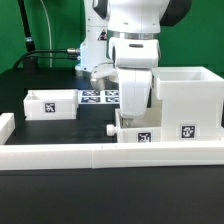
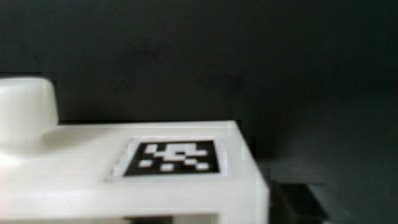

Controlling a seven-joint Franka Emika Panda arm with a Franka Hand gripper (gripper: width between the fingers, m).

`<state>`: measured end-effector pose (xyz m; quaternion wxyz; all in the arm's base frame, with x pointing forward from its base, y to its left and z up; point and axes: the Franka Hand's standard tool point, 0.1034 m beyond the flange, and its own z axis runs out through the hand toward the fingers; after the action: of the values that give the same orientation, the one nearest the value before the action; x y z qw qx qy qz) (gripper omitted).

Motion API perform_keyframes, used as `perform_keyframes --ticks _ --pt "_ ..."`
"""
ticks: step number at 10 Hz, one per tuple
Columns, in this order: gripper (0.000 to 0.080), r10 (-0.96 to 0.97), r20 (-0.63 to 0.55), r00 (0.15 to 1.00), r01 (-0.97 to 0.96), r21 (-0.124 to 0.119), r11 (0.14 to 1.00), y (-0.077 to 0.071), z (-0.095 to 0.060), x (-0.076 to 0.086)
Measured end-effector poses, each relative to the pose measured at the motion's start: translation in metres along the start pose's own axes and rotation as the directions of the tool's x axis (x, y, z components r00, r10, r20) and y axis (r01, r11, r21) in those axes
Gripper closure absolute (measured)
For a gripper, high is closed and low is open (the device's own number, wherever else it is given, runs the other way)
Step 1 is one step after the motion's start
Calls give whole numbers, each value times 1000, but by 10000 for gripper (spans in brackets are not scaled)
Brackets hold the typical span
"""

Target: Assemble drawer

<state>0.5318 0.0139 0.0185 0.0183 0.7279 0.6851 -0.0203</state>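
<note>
The large boxy casing (image 1: 186, 100) stands at the exterior view's right. One small knobbed tray (image 1: 137, 130) with tags sits on the table against the casing's side. My gripper (image 1: 127, 119) is down on this tray and is part open. In the wrist view the same tray (image 2: 107, 185) fills the lower part, with its tag (image 2: 175, 158) and white knob (image 2: 22, 103) showing. My gripper (image 2: 196, 216) is mostly hidden there; a dark finger (image 2: 313, 202) shows beside the tray's edge. The second small tray (image 1: 52, 103) lies apart at the exterior view's left.
The long low white border wall (image 1: 100, 153) runs along the front. The marker board (image 1: 98, 96) lies flat behind the gripper. A green backdrop and cables are at the back.
</note>
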Motion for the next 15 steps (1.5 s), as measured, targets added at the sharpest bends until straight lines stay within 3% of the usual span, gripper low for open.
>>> perform_keyframes --ticks 1,2,3,4,6,8,11,12,15 --pt "337 11 0 1000 -11 -1 1000 1 -6 3" --pt "337 18 3 1000 -18 6 1000 1 -13 4" --pt "195 22 6 1000 -22 12 1000 2 -22 3" --pt "164 25 8 1000 -25 13 1000 4 -31 1" --pt "152 9 17 1000 -9 14 1000 7 -48 -20" --pt "150 -7 24 1000 6 21 1000 7 -44 -53" --pt "150 -21 19 1000 21 26 999 6 -41 -60" --pt "150 -62 -2 998 62 41 997 5 -30 -68" --pt "150 -48 -113 992 53 43 998 6 -18 -82"
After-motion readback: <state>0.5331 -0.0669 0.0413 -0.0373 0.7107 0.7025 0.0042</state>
